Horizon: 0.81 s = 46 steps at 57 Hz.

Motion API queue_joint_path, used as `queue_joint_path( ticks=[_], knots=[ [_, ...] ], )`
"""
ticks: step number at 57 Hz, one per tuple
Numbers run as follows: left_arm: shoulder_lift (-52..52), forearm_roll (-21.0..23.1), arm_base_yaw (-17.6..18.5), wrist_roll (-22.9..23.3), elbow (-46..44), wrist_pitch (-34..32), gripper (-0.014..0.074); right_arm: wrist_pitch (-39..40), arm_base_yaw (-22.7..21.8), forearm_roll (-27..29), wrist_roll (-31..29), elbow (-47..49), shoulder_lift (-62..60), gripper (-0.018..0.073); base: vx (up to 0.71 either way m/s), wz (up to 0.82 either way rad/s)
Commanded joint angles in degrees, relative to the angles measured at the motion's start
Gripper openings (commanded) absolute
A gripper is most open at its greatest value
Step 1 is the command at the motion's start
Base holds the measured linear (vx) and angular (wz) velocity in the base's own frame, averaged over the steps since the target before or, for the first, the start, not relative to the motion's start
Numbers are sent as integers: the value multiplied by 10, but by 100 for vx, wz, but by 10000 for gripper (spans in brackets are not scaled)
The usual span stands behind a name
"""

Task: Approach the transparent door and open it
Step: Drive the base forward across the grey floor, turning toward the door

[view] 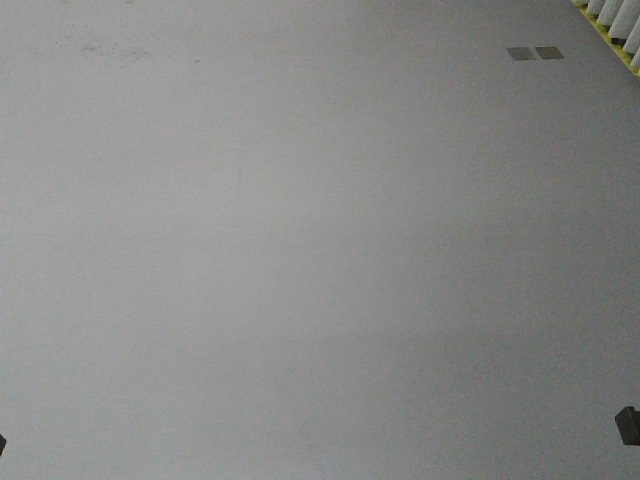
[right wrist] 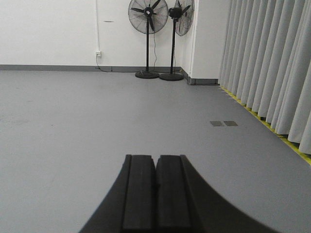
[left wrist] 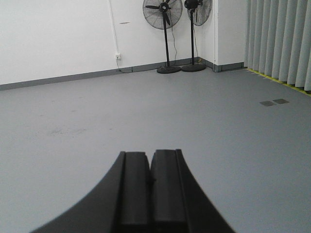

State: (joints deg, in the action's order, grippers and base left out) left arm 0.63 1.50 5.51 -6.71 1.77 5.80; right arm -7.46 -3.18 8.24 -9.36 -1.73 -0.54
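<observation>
Closest, at the bottom centre of each wrist view, the left gripper (left wrist: 149,155) and right gripper (right wrist: 156,158) have their fingers pressed together, holding nothing. Beyond lies bare grey floor (left wrist: 73,111). Two fans (right wrist: 147,14) stand at upper centre. The door shows in no view.

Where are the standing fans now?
Both wrist views show the fans side by side in the far corner against the white wall, left of the curtain.

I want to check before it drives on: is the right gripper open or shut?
Shut. In the right wrist view, the right gripper has its two black fingers pressed together, a thin seam between, nothing held.
</observation>
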Motion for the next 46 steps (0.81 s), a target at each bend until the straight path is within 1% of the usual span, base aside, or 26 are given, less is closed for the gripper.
queue_joint_path(
  ticks=[1,46],
  knots=[
    [8,3,2,0,9,-47,-6,47,-3,-2,-5,-2,-9,-1,0,0],
    [8,3,2,0,9,-47,-6,47,-3,-2,-5,-2,-9,-1,0,0]
  ],
)
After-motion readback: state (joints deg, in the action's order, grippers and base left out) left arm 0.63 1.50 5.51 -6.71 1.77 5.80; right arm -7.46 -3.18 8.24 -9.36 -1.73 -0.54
